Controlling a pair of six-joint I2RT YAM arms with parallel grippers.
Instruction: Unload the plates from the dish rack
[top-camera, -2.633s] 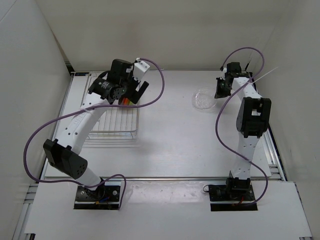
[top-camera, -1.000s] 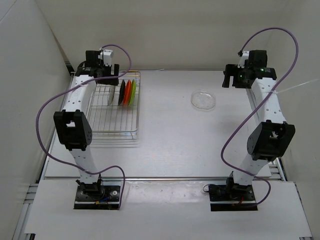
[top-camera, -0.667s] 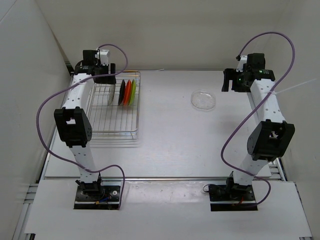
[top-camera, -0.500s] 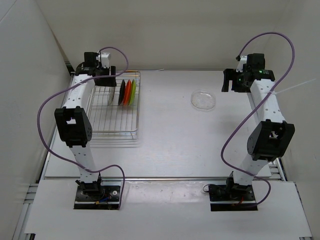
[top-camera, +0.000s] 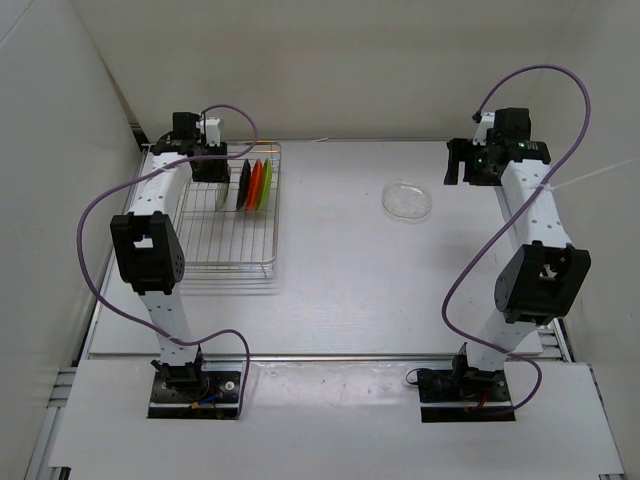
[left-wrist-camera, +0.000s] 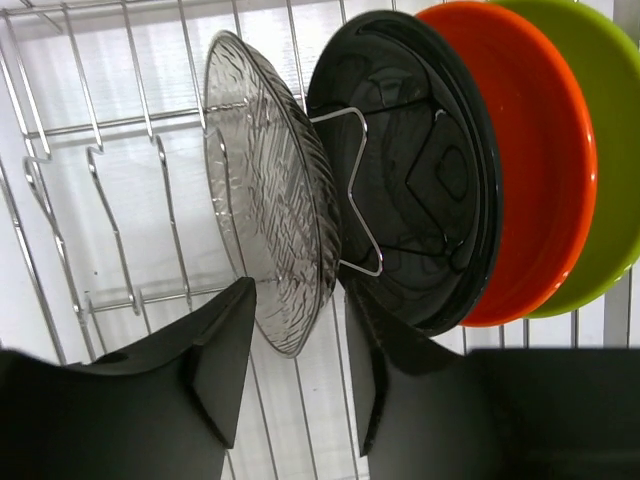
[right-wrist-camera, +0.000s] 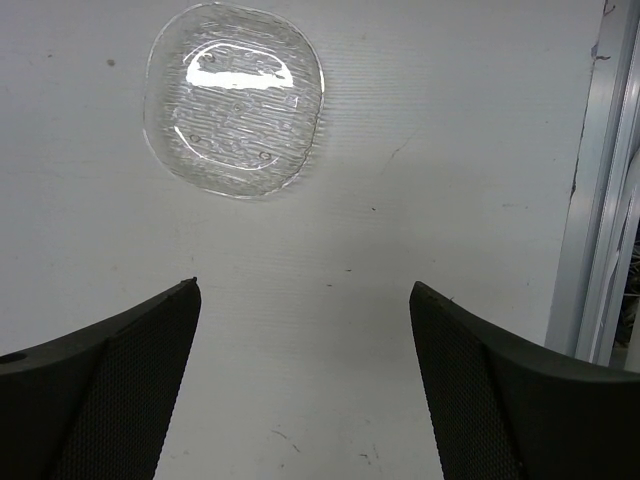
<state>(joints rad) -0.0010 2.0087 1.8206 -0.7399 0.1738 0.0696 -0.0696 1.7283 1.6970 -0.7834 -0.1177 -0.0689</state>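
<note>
- At the far left of the surface (top-camera: 350, 280): the dish rack (top-camera: 225, 240), silver wire, low-sided.
- On edge in its far end, side by side in a row: clear plate (left-wrist-camera: 265, 230), black plate (left-wrist-camera: 410, 200), orange-red plate (left-wrist-camera: 545, 170), lime green plate (left-wrist-camera: 610, 150).
- Black, orange-red and green packed close, faces overlapping in the left wrist view; clear plate a little apart from them, with a bent wire prong between it and the black one.
- Left tool (left-wrist-camera: 298, 292) down at the far end of the rack, fingers parted, one on each side of the clear plate's lower rim.
- A gap visible between that rim and the finger on the black plate's side; contact on the other side not possible to tell; no clamp on the plate.
- Flat on the surface, right of centre and well apart from the rack: a second clear plate (right-wrist-camera: 235, 100).
- Right tool (right-wrist-camera: 302, 288) above the bare surface near that second plate, fingers spread wide, nothing between them.
</note>
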